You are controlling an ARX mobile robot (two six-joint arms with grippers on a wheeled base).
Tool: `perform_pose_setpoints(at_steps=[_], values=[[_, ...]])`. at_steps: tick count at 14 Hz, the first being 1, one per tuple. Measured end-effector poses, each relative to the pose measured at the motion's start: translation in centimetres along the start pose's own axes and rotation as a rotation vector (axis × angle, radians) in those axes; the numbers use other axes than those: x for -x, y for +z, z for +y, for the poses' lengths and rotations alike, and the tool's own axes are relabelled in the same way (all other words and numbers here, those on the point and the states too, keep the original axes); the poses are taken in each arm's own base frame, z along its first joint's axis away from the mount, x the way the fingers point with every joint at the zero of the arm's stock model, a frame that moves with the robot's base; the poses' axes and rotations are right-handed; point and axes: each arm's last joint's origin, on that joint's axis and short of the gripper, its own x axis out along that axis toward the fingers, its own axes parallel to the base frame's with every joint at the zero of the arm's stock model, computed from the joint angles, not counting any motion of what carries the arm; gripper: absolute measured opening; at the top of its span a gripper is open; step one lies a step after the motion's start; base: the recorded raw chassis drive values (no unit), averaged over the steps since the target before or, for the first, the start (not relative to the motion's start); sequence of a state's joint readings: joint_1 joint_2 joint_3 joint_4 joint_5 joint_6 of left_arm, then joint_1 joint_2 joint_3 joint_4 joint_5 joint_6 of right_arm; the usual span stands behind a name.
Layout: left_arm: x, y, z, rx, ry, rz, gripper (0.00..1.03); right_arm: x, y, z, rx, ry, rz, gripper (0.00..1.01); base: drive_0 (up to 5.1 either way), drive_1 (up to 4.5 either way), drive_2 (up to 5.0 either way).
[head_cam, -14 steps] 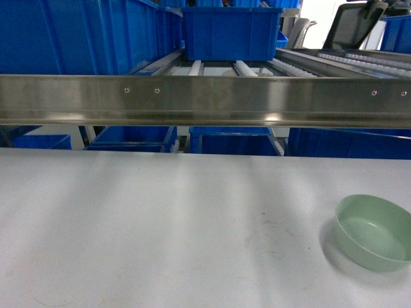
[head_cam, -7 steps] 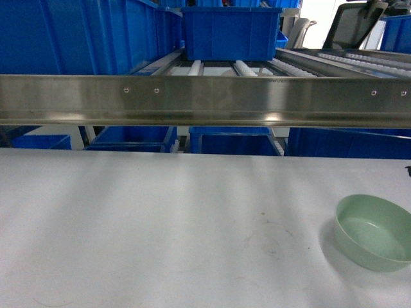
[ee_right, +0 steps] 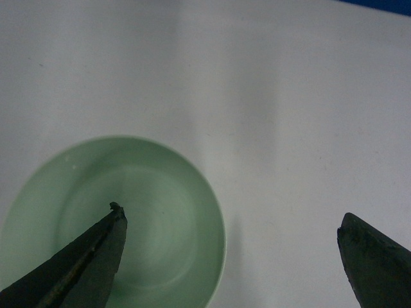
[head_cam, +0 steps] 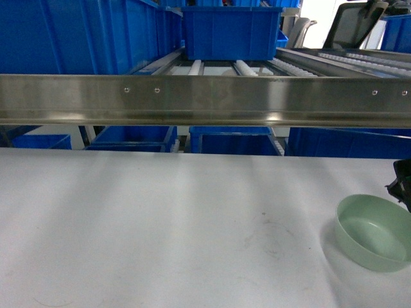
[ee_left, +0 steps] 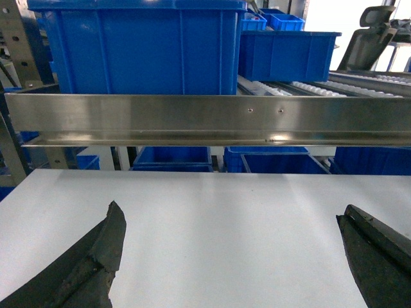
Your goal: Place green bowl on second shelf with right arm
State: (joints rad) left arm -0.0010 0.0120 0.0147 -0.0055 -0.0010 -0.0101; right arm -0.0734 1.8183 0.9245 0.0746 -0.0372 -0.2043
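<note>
White tabletop (head_cam: 160, 224) carries the green bowl (ee_right: 115, 224) at its right edge, below my right gripper (ee_right: 231, 247), fingers spread. Bowl looks light, rigid, slick: pinch one rim wall (ee_right: 215, 256). Left gripper (ee_left: 231, 250) spread, idle.

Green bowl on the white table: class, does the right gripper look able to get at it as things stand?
Probably yes. The right gripper hangs open above the green bowl, straddling its rim, and nothing lies between them on the table.
</note>
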Motion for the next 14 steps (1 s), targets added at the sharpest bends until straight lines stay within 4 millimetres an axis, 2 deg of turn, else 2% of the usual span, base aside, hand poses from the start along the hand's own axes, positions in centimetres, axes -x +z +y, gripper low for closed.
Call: perform_pose_setpoints(at_steps=[7, 12, 13, 14], values=[[0.0, 0.0, 0.0, 0.000, 0.000, 0.000, 0.98, -3.5, -2.9, 0.5, 0.007, 0.026, 0.143, 0.98, 0.0, 0.00, 0.0], [0.0, 0.0, 0.0, 0.000, 0.000, 0.000, 0.98, -6.2, -3.3, -0.6, -0.025, 0.009, 0.190, 0.98, 0.0, 0.00, 0.0], [0.0, 0.0, 0.0, 0.000, 0.000, 0.000, 0.98, -6.7, -3.1, -0.9, -0.039, -0.001, 0.185, 0.90, 0.0, 0.00, 0.0], [0.0, 0.0, 0.0, 0.000, 0.000, 0.000, 0.98, -6.7, -3.3, -0.4, -0.054, 0.004, 0.189, 0.51, 0.0, 0.00, 0.0]])
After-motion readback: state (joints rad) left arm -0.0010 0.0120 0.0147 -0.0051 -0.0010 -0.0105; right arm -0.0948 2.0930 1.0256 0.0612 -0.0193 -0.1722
